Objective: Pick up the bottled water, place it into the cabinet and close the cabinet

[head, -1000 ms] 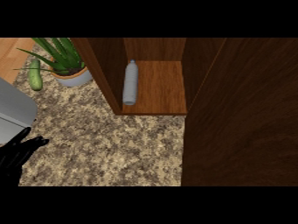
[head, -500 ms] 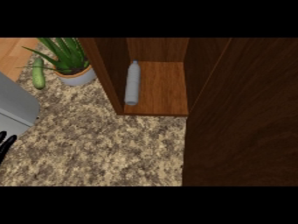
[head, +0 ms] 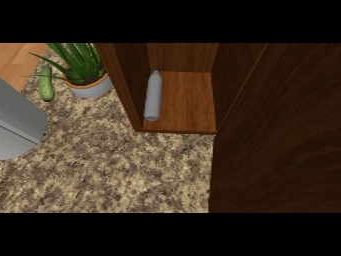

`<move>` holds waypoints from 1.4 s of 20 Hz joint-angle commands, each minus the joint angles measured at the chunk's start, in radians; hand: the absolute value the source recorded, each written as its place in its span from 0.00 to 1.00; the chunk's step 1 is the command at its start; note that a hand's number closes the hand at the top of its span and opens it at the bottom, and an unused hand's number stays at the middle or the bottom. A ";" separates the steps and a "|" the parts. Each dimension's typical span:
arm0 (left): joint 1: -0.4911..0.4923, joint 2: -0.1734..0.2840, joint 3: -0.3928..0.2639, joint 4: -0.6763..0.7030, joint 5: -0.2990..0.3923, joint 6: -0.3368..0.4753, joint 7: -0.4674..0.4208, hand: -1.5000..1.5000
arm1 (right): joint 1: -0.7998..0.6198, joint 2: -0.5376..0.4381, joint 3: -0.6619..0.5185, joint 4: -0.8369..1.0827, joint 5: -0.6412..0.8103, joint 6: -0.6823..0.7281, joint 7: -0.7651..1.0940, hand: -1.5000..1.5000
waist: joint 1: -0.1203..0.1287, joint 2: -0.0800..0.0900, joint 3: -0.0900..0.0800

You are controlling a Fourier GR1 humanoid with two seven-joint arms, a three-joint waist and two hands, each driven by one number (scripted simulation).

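Bottled water [head: 153,95] already lies inside the cabinet [head: 179,122]; swing the door [head: 287,130] fully shut, clear of it. You cannot tell either hand's fingers.

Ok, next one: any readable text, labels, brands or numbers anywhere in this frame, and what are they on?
None can be read.
Bottled water, lying inside the cabinet: no label text shows.
Plant pot, cucumber, counter and the cabinet's door: all plain, no marks or numbers.
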 commanded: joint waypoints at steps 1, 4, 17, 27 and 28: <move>0.030 0.026 0.034 -0.005 0.027 -0.040 0.002 0.00 | -0.081 0.006 0.050 -0.209 0.134 -0.110 0.105 1.00 | 0.022 0.003 -0.001; 0.045 0.044 0.066 -0.006 0.043 -0.062 0.000 0.00 | -0.135 0.030 0.112 -0.192 0.145 -0.183 0.149 1.00 | 0.014 0.002 0.000; 0.099 0.085 0.154 0.017 0.094 -0.171 -0.022 0.00 | -0.544 0.238 0.339 -0.016 0.174 -0.493 0.326 1.00 | 0.064 0.007 0.003; 0.126 0.110 0.220 0.053 0.140 -0.275 -0.039 0.00 | -0.932 0.490 0.426 0.259 0.129 -0.670 0.558 1.00 | 0.098 0.032 0.010; 0.120 0.110 0.227 0.087 0.145 -0.296 -0.046 0.00 | -0.990 0.519 0.453 0.303 0.124 -0.672 0.597 1.00 | 0.085 0.034 0.010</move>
